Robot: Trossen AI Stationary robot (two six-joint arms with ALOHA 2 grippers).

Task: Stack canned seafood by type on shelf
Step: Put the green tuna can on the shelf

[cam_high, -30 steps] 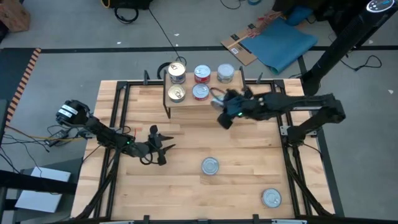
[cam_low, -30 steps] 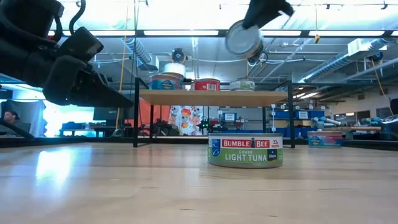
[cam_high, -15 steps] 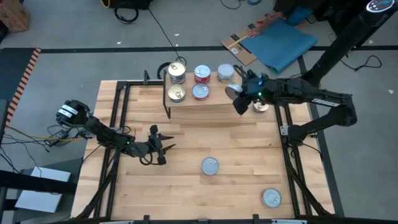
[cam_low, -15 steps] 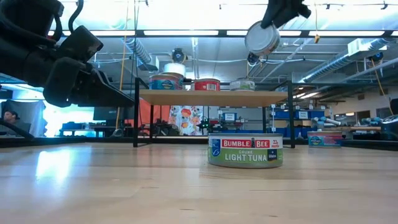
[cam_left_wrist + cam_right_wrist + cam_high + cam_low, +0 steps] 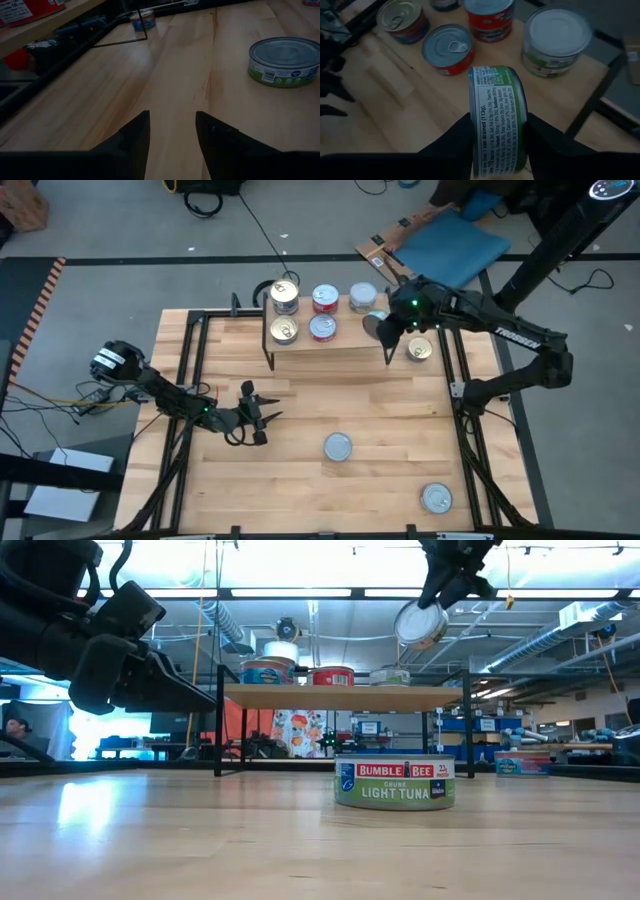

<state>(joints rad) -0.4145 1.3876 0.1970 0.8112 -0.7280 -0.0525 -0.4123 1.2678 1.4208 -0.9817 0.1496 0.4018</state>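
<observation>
Pinching a green-labelled tin (image 5: 497, 120) on edge between its two dark fingers, the right gripper (image 5: 383, 328) hangs above the right end of the shelf (image 5: 345, 352), well clear of the board in the low view. The tin's flat faces point sideways, so its axis runs level instead of upright; it will probably have to be turned flat before it can sit on anything. The silver-topped tin (image 5: 557, 39) with a matching green label stands on the shelf's far right corner, just beyond and below the held one, and looks like the likely stack target, so the coming move is a short reach far and down. Left of it stand two red tins (image 5: 324, 312) one behind the other, then two gold-topped tins (image 5: 285, 313) at the shelf's left end. Another gold-topped tin (image 5: 420, 350) rests on the table just right of the shelf, and two silver tuna tins (image 5: 338, 446) (image 5: 436, 498) wait nearer. The left gripper (image 5: 252, 418) idles low at the near left, fingers parted and empty; the left arm is plainly the nearer one.
</observation>
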